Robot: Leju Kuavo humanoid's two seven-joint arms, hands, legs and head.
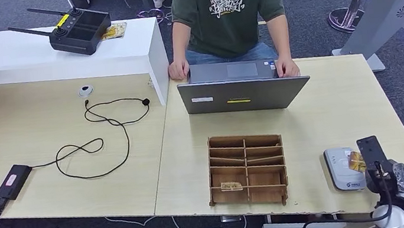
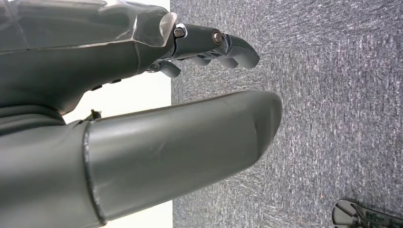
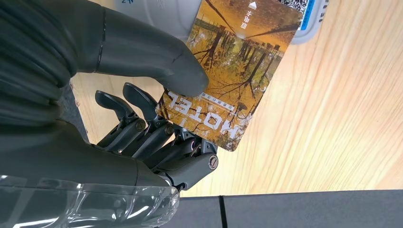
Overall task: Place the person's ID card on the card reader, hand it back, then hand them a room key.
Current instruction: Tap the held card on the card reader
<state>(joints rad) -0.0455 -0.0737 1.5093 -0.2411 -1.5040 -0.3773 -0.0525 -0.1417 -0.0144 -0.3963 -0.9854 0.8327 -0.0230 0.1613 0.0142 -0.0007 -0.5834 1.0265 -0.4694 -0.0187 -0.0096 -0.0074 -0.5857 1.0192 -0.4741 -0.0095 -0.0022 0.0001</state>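
The robot's right hand (image 3: 142,128) holds a card (image 3: 228,71). The thick grey thumb (image 3: 157,59) presses on the picture side of the card, and the dark fingers (image 3: 161,142) curl under it, so the card is pinched between them. In the head view, the right arm comes up from the bottom corner on the right, and the right hand (image 1: 396,176) sits low, just beside the card it holds out in front. The left hand (image 2: 157,118) hangs down over the floor. Its big grey thumb (image 2: 190,147) sticks out straight. Its dark fingers (image 2: 223,47) bend a little and stay apart from the thumb, with nothing between them.
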